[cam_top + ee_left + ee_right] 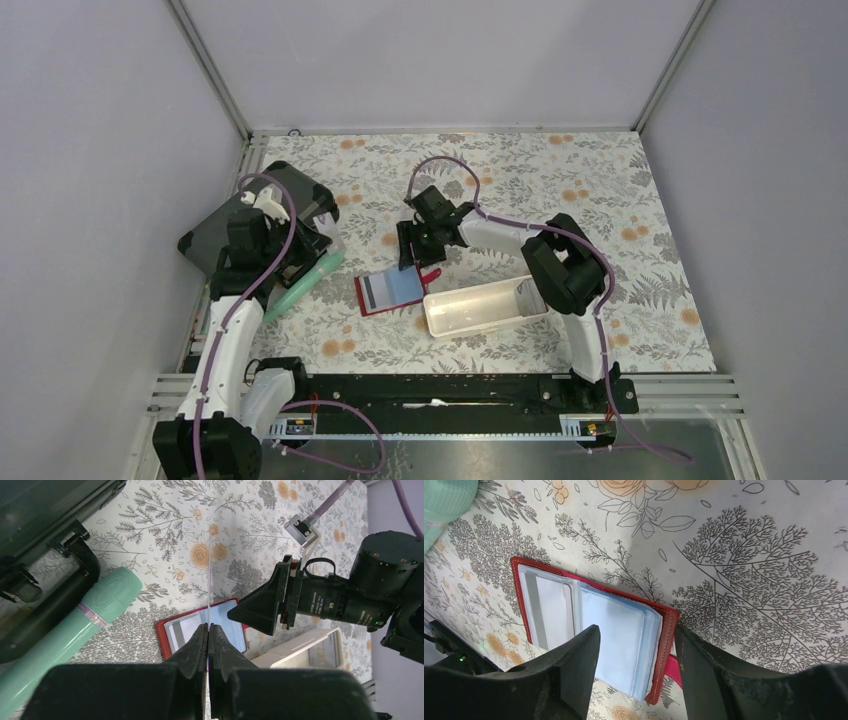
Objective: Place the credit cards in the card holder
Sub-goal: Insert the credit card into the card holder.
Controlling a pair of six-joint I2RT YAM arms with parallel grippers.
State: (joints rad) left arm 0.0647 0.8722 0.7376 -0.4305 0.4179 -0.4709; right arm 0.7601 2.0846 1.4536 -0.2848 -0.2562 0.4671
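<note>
**Left pinches a card, right stands spread over the open wallet**

My left arm reaches along the left side beside the dark grey case (300, 188). The left gripper (208, 630) is pressed together on a thin pale sliver running out past its tips. As far as I can tell, that sliver is a credit card (209, 580) seen edge-on. A green tube (100, 605) lies just near of the case.

At mid-table the red card holder (388, 292) lies open and flat. It holds light blue sleeves, and its left pocket shows a pale face with a grey stripe.

My right arm bends in from the right. The right gripper (636, 628) is spread over the holder's right half, and I cannot tell whether it touches.

Just right of the holder sits the white tray (480, 322). Something pale lies at its right end, too small to make out.
</note>
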